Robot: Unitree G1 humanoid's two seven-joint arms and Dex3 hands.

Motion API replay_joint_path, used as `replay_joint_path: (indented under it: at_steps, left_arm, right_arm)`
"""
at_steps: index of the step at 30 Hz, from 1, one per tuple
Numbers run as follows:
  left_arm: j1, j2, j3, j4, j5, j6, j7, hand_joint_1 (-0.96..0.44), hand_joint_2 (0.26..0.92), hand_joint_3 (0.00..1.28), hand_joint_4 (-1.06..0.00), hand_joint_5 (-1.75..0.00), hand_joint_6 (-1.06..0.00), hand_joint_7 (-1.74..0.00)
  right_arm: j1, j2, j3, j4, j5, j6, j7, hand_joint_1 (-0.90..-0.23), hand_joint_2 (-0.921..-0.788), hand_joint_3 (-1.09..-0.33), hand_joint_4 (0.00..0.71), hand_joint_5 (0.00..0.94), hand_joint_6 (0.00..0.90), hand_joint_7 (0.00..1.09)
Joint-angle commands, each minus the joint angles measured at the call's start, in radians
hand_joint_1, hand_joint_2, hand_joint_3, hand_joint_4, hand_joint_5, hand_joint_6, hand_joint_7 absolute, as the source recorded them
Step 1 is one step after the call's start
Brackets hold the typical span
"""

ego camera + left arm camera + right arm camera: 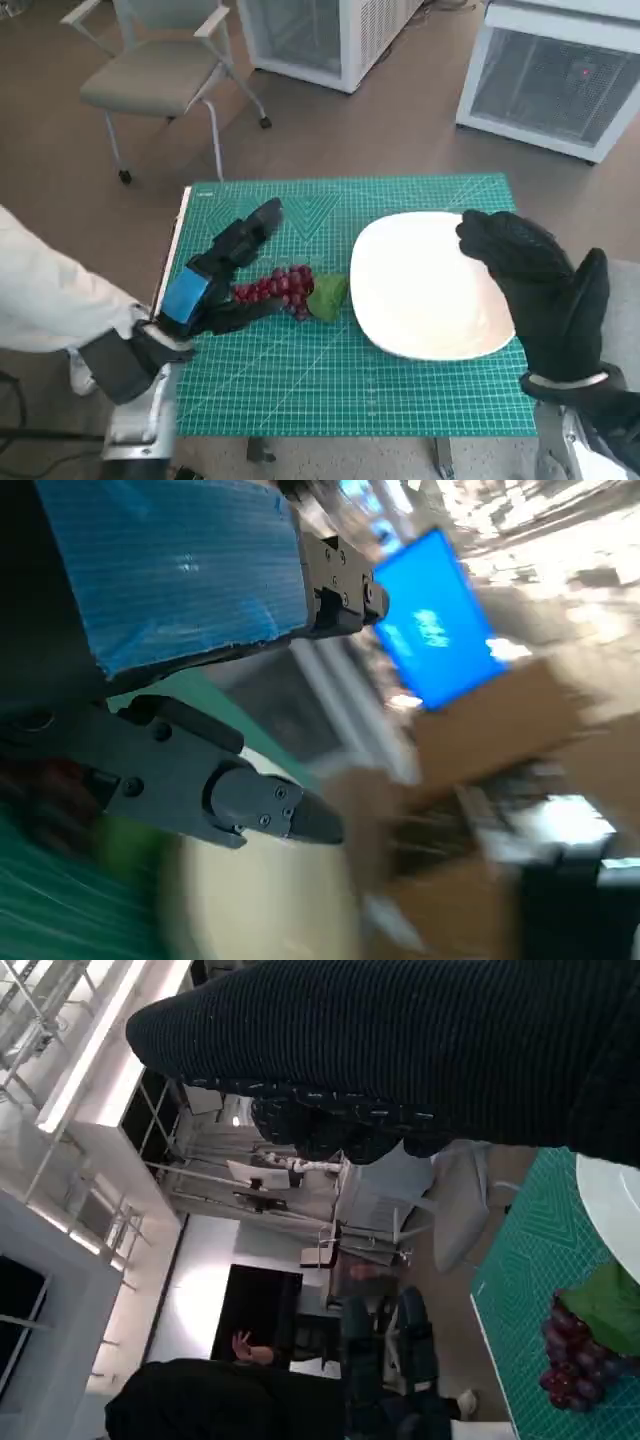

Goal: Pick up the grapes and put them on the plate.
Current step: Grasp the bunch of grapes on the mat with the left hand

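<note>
A bunch of dark red grapes [283, 287] with a green leaf [327, 296] lies on the green mat, just left of the white plate [420, 300]. My left hand [215, 280] is well above the bunch's left end. Its fingers are spread, the long ones [255, 228] raised beyond the grapes and the thumb [245, 312] on the near side. My gloved right hand [535, 285] hovers over the plate's right rim, fingers apart and holding nothing. The right wrist view shows the grapes [575, 1365], the leaf [605, 1305] and the plate's edge [612, 1200]. The left wrist view is blurred.
The green cutting mat [330, 390] covers the small table. A grey chair [160, 70] stands on the floor beyond the left corner, and white cabinets [560, 80] stand farther back. A person [200, 1400] shows in the right wrist view, away from the table.
</note>
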Motion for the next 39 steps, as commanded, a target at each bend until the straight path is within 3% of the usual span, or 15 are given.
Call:
replay_joint_path:
  at_steps: [1,12,22,31,39]
  left_arm:
    - [0.075,0.135,-0.076,-0.306,0.389,0.167,0.049,-0.34,0.738,0.0,0.0,0.0,-0.07,-0.01]
    - [0.061,0.149,-0.167,-0.414,0.437,0.436,-0.077,-0.39,0.72,0.0,0.0,0.0,-0.11,-0.02]
    - [0.018,0.141,-0.271,-0.414,0.509,0.587,-0.086,-0.42,0.73,0.0,0.0,0.0,-0.14,-0.02]
    - [-0.077,0.098,-0.389,-0.272,0.6,0.698,-0.052,-0.33,0.731,0.0,-0.04,-0.01,-0.19,-0.02]
    - [-0.201,0.047,-0.478,-0.04,0.653,0.747,0.01,-0.29,0.731,0.0,-0.07,-0.01,-0.2,-0.01]
  right_arm:
    - [0.036,-0.004,-0.006,-0.003,0.005,0.028,-0.005,-0.347,-0.921,-0.606,0.413,0.821,0.236,0.98]
    - [0.039,0.0,-0.007,-0.002,0.002,0.027,-0.005,-0.348,-0.921,-0.605,0.411,0.827,0.234,0.99]
    - [0.037,0.001,-0.009,0.001,0.001,0.027,-0.007,-0.345,-0.921,-0.607,0.408,0.83,0.232,0.99]
    - [0.036,0.002,-0.011,0.005,0.001,0.027,-0.007,-0.345,-0.921,-0.607,0.407,0.833,0.231,0.99]
    - [0.037,0.002,-0.01,0.006,-0.001,0.026,-0.007,-0.345,-0.921,-0.607,0.406,0.834,0.231,0.99]
